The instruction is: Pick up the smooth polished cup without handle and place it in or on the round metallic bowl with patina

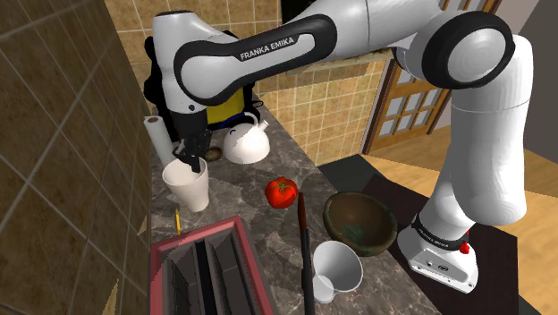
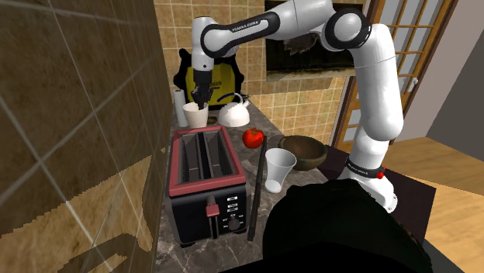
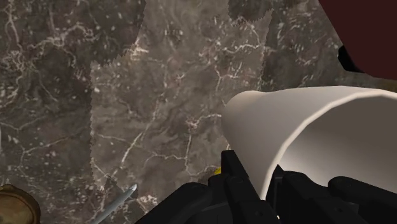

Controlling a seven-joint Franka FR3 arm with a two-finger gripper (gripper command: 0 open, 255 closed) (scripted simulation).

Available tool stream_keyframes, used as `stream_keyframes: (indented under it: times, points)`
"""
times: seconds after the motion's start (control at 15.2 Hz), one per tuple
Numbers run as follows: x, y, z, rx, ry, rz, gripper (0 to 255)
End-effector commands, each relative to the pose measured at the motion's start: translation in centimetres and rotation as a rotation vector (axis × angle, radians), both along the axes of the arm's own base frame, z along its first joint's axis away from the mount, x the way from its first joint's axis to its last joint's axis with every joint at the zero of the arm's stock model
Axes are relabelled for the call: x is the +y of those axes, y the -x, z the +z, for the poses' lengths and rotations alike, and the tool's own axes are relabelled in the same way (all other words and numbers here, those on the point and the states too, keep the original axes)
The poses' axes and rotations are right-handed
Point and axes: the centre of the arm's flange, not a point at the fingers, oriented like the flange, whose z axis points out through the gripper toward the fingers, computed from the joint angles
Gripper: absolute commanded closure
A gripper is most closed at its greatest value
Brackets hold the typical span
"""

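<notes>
Shoulder view: white handleless cup (image 1: 190, 190) upright at the marble counter's (image 1: 259, 228) far end, gripper (image 1: 190, 163) on its rim. The patinated bowl (image 1: 360, 221) sits well apart, past the tomato (image 1: 282, 191). Your risk: a thin rim pinch may let the cup swing or slip in transit. Second exterior view: a second white cup (image 2: 279, 167) stands beside the bowl; don't confuse them. Wrist view: fingers narrow, clasping the cup's wall, one inside, one outside.

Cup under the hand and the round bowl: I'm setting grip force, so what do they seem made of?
Cup: plain matte white, smooth, no gloss; material unclear, perhaps ceramic or plastic. Bowl: dull brown with green blotches like patina, so probably aged metal.
</notes>
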Motion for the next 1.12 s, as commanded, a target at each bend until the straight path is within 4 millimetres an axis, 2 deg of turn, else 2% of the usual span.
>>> stream_keyframes:
  times: [0.0,0.86,1.06]
  points:
    - [-0.1,0.0,1.1,0.0,0.0,0.0,255]
    - [-0.1,0.0,7.7,0.0,0.0,0.0,255]
    - [-2.2,3.3,8.0,0.0,0.0,0.0,255]
